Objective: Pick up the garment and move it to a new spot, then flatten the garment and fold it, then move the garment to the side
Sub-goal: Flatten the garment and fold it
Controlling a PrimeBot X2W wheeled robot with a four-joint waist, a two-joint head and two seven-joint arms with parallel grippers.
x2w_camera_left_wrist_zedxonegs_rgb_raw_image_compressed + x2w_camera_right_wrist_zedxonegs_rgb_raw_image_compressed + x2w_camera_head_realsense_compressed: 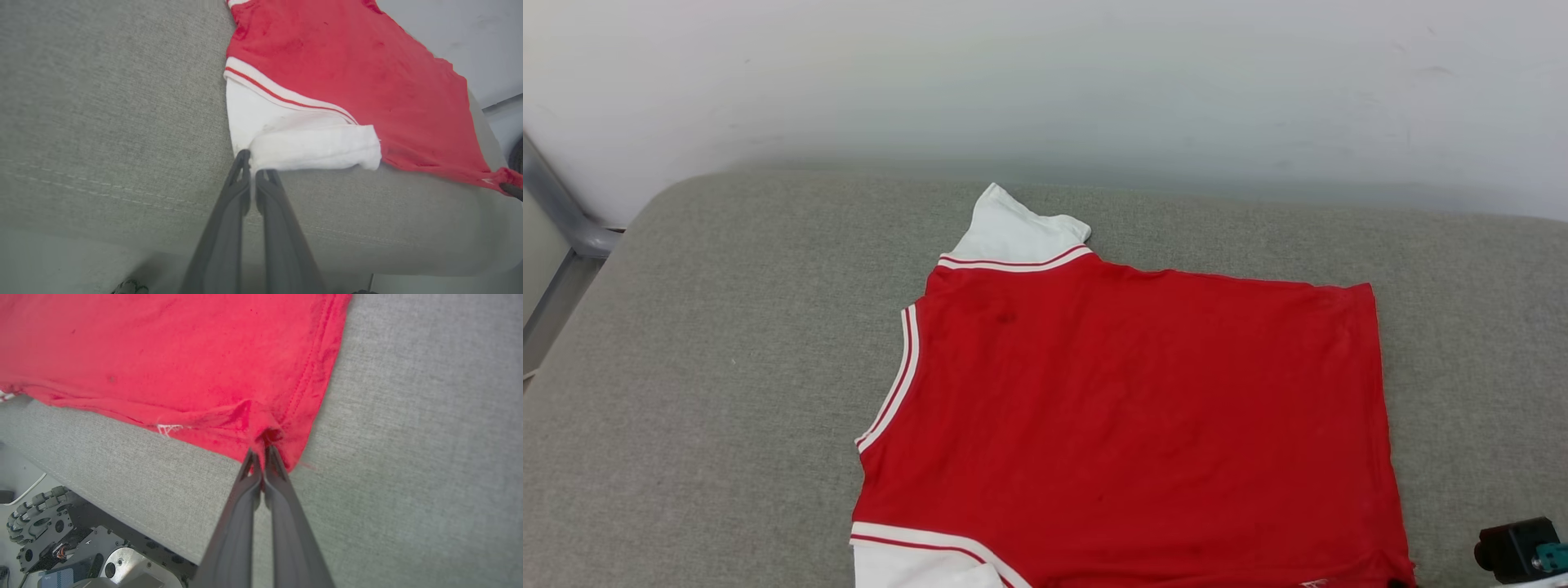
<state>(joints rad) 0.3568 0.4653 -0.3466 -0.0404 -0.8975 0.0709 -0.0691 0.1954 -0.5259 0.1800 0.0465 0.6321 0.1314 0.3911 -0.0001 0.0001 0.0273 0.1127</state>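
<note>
The red jersey T-shirt lay spread on the grey cushion, the left gripper clenched on its white sleeve and the right gripper on its hem corner, so flattening seemed in hand, and the next move would need an even pull toward the near edge.

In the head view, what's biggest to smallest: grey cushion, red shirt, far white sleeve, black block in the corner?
1. grey cushion
2. red shirt
3. far white sleeve
4. black block, cut off by the edge and nearer the camera, so unsure.
</note>
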